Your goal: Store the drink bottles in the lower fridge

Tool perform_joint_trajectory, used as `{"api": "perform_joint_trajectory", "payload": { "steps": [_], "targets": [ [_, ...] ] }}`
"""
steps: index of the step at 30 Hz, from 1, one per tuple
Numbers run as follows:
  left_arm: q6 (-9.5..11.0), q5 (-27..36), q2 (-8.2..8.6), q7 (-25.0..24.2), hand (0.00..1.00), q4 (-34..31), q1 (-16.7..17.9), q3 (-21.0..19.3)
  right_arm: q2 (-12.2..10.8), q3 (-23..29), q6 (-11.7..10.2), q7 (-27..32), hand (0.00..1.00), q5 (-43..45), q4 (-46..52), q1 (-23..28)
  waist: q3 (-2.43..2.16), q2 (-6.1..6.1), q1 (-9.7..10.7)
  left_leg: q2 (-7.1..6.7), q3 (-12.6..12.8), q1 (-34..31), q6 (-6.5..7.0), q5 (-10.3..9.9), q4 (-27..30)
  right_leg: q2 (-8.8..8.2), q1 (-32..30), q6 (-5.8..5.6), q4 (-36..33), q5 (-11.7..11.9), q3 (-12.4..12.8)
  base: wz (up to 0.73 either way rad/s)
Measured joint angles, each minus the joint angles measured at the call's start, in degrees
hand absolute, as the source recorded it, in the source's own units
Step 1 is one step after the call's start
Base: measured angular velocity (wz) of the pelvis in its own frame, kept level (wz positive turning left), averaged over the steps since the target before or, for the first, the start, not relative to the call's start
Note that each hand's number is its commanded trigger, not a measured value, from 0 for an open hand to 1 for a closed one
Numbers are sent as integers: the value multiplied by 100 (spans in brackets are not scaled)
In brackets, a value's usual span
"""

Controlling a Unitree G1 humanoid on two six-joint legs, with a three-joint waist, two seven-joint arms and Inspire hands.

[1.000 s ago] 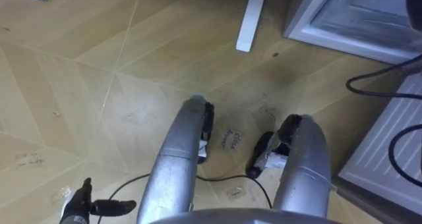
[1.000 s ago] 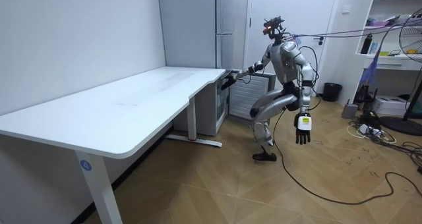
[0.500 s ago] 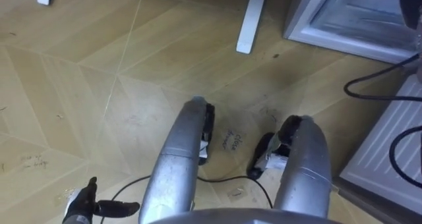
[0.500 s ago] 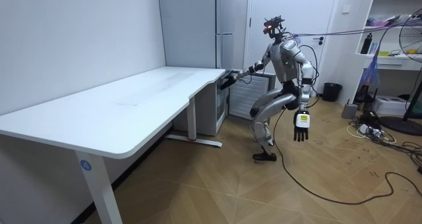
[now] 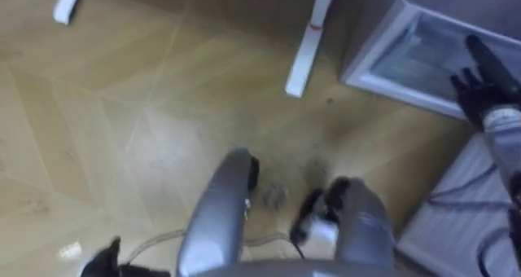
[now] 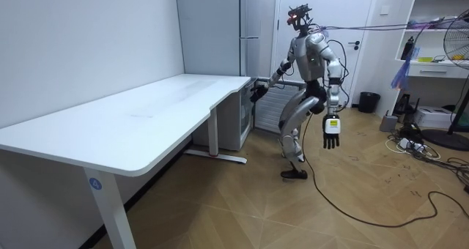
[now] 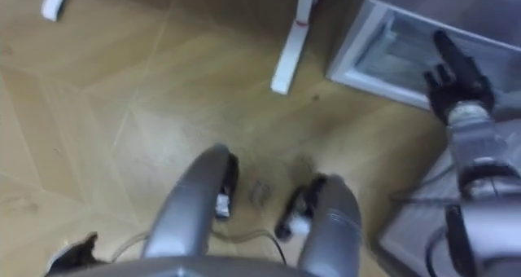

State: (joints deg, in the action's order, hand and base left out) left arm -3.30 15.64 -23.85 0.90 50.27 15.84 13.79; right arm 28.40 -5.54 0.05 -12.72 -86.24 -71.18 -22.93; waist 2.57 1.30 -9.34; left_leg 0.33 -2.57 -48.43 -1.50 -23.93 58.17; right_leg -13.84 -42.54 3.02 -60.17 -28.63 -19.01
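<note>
The lower fridge compartment stands open, a white-framed box on the floor beside the desk leg. Its white ribbed door is swung out at my lower right. My right hand reaches toward the opening with dark fingers straight and nothing in it. The room view has that hand held out by the corner of the desk, in front of the tall grey fridge. My left hand hangs at my side, fingers straight and pointing down, holding nothing; it appears blurred in the left eye view.
A long white desk runs along the wall at the room view's left; its white leg stands just left of the fridge. A black bin, shelves, a fan and floor cables lie on the room view's right.
I have straightened up from a bent stance and the eye views have shifted. My right hand has come into the eye views at the fridge opening. The left hand swung closer to my body.
</note>
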Motion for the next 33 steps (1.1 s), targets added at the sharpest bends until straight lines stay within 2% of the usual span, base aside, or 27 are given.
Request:
{"api": "perform_joint_trajectory", "payload": {
  "steps": [2,5,7,9,10,13,15,18,20,21,23,26,30,33],
  "targets": [
    [69,-5,8,-3,0,50,-78,-17,-110,2,15,-163,0,183,-175,156,-5,-8,18,17,19,198,13,28,-207,67,188,-55,253,71,15,-3],
    [152,34,86,-48,0,305,-184,-37,-253,3,66,-533,0,454,-294,632,-59,-97,125,21,25,545,42,46,-507,144,577,-168,663,164,-26,-4],
    [175,19,168,-32,0,526,-262,-74,-421,2,83,-635,0,513,-408,917,-72,-112,140,65,104,860,59,56,-770,239,851,-228,966,251,10,-18],
    [201,-18,388,-23,0,822,-331,-268,-658,14,136,-743,0,643,-423,1285,-94,-137,235,80,185,1275,95,117,-1180,312,1211,-298,1390,394,49,-16],
    [203,-34,431,-25,0,861,-334,-306,-696,15,140,-747,0,736,-419,1354,-97,-141,269,81,209,1359,101,138,-1275,327,1283,-313,1482,424,64,-17],
    [216,-459,662,23,0,960,-359,-542,-886,4,120,-754,0,1446,-473,1685,-100,-138,341,91,357,1902,115,248,-1773,402,1707,-366,1944,591,175,-21],
    [334,-687,789,21,0,1002,-357,-602,-1032,-27,122,-794,0,2340,-491,2003,-129,-139,420,130,422,2366,110,379,-2235,520,2171,-388,2486,787,165,-15],
    [372,-726,855,110,0,1116,-372,-568,-1151,-354,125,-784,0,3247,-415,2288,-186,-51,471,159,538,2950,100,553,-2833,631,2687,-406,3090,1023,196,-18],
    [364,-729,906,215,0,1220,-415,-572,-1222,-489,119,-721,0,3635,-397,2385,-208,2,494,190,611,3237,90,614,-3096,715,2947,-420,3373,1138,250,-24],
    [372,-737,942,278,0,1213,-419,-574,-1288,-503,116,-666,0,3881,-382,2469,-205,69,515,197,685,3433,88,661,-3276,740,3088,-426,3494,1197,298,-21],
    [375,-745,1007,323,0,1212,-403,-585,-1380,-497,114,-558,0,4250,-356,2472,-204,123,589,209,716,3679,83,698,-3460,795,3334,-441,3725,1273,328,-11],
    [370,-721,1095,416,0,1198,-442,-652,-1432,-489,76,-476,0,4689,-342,2585,-207,130,729,232,739,3959,84,704,-3621,861,3652,-466,3992,1374,336,-5],
    [369,-733,1154,524,0,1291,-525,-732,-1533,-488,53,-329,0,4882,-290,2749,-207,127,748,230,871,4378,87,793,-4008,936,4016,-493,4383,1536,479,-16],
    [366,-766,1162,515,0,1295,-510,-732,-1605,-429,56,-272,0,5012,-290,2807,-203,111,817,219,952,4567,89,826,-4102,946,4125,-507,4477,1563,562,-14]
  ]
}}
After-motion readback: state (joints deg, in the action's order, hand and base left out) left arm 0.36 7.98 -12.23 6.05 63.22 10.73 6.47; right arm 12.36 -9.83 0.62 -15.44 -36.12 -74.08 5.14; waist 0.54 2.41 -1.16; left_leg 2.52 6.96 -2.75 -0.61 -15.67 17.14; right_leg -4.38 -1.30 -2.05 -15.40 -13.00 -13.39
